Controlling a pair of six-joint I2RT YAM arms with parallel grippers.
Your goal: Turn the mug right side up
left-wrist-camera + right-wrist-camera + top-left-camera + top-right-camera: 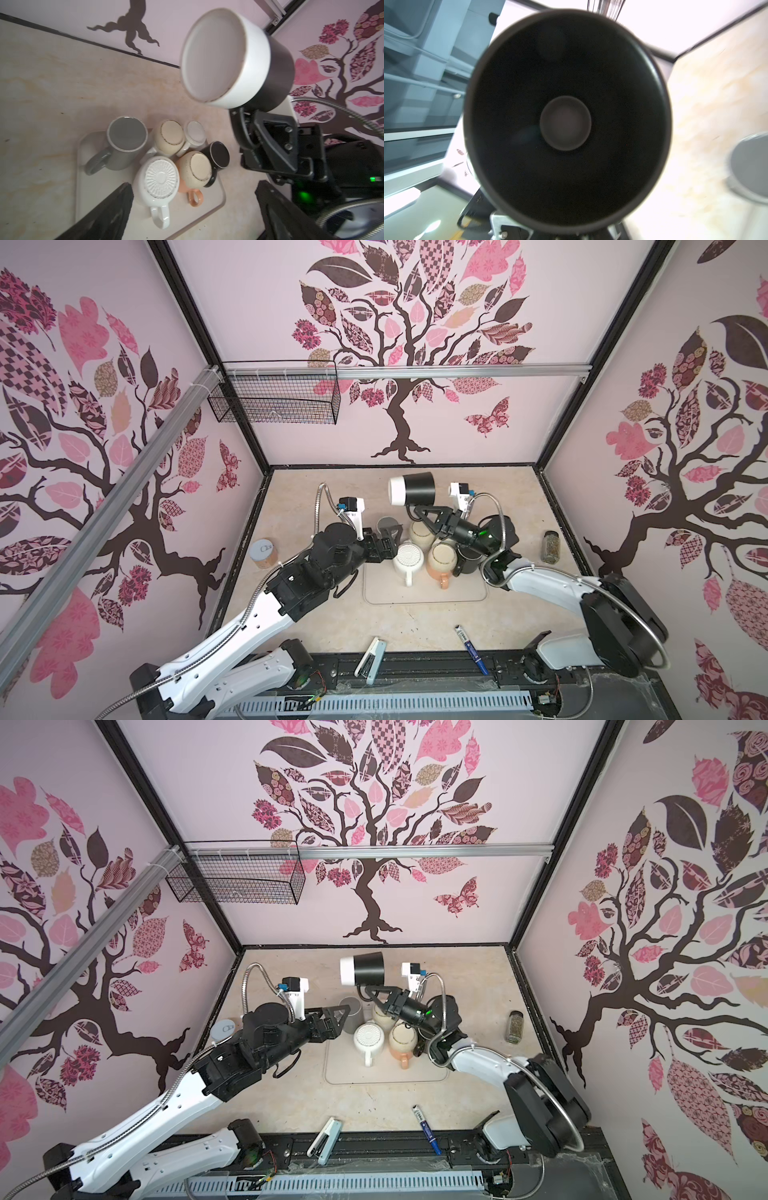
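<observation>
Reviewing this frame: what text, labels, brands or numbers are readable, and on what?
Nothing reads clearly.
On the jar lid: a printed mark, too blurred to read.
On the blue pen: a white label, print too small.
On the spice jar: nothing legible.
On the black-and-white mug: no lettering seen.

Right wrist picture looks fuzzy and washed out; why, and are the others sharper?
Right wrist view: the black mug fills the frame, soft-edged, and the table beyond is washed nearly white. Left wrist view: that mug is blurred, the mugs on the tray sharper. Both top views: evenly lit, sharp.
</observation>
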